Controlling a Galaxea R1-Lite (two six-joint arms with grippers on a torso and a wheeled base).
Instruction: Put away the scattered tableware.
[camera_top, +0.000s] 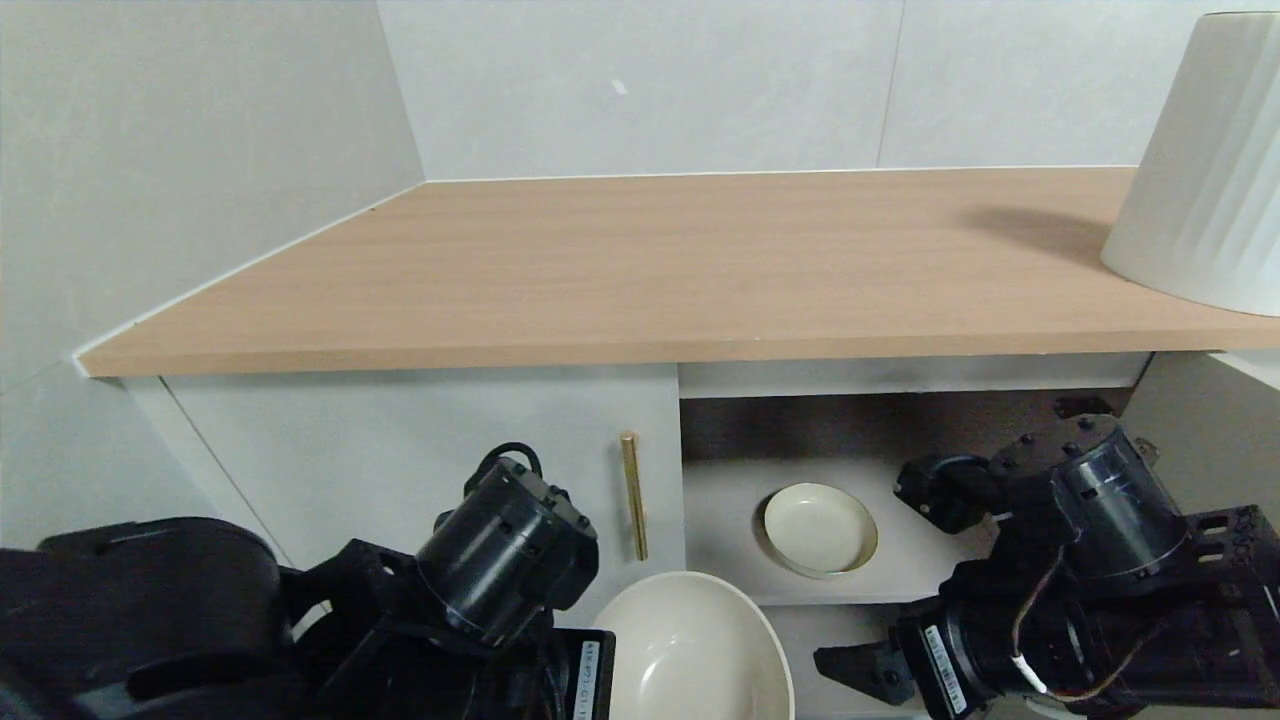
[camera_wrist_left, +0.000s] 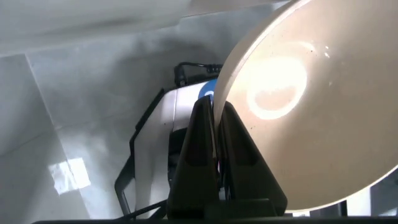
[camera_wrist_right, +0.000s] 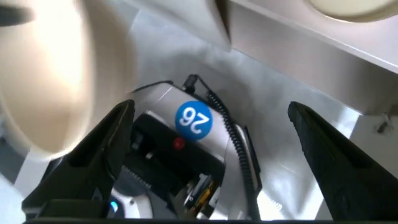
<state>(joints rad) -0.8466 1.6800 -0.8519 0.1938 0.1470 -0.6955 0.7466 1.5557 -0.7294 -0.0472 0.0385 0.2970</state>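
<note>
- Where the head view looks down, a cream bowl is seen low before the cabinet, and a small dish is set near the front edge of its open shelf.
- In the left wrist view, the bowl's rim is clamped by the left gripper.
- In the right wrist view, the right gripper is spread wide.

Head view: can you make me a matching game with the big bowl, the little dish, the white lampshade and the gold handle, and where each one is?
Things:
1. big bowl
2. little dish
3. white lampshade
4. gold handle

Places:
A. on the wooden countertop
B. on the closed cupboard door
C. held by the left pincer
D. on the shelf in the open cupboard

Pairs: 1-C, 2-D, 3-A, 4-B.
</note>
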